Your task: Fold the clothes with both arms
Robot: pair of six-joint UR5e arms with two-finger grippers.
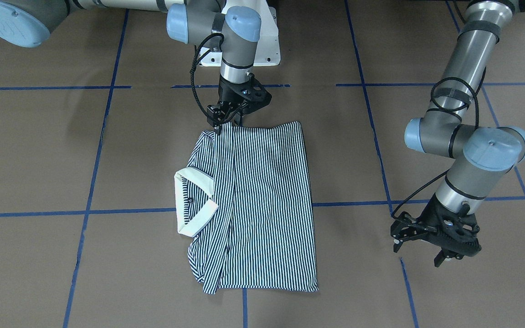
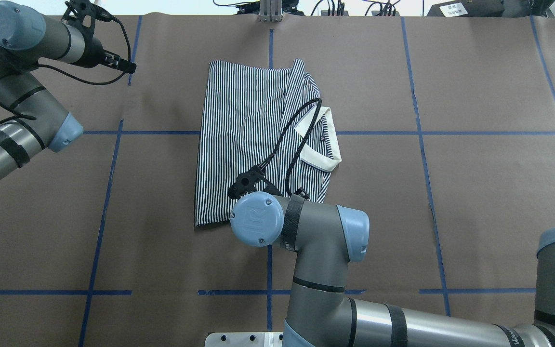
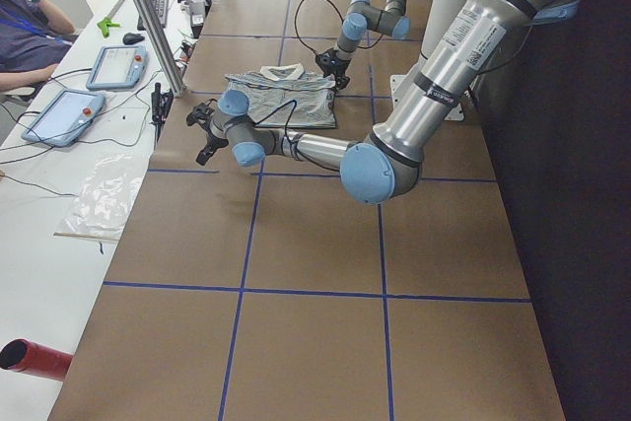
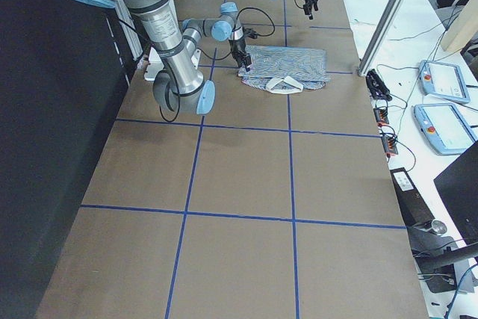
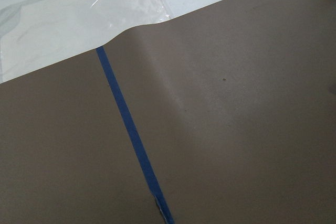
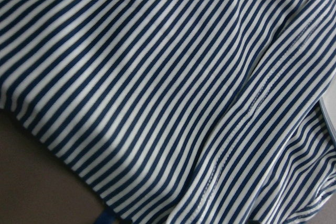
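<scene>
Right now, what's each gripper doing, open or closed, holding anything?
Left gripper: open, empty.
Right gripper: at the polo shirt's edge; grip cannot be told.

a brown paper cover (image 1: 39, 150) lay over the whole table, crossed by blue tape lines (image 1: 62, 212) that formed a grid. a white pedestal base (image 1: 270, 48) sat at 12 o'clock in the front-facing view. in the exterior left view, a white side bench (image 3: 39, 204) ran beside the table from 7 to 11 o'clock. on it lay 2 teach pendants (image 3: 116, 66) near each other, a clear plastic bag (image 3: 104, 199) at 9 o'clock and a red cylinder (image 3: 37, 359) at 8 o'clock. a metal post (image 3: 163, 46) rose between 10 and 11 o'clock, with a keyboard (image 3: 160, 2), a mouse (image 3: 133, 38) and a small green item (image 3: 108, 24) close by. a person (image 3: 25, 36) sat at 10 o'clock, only partly in view.
</scene>
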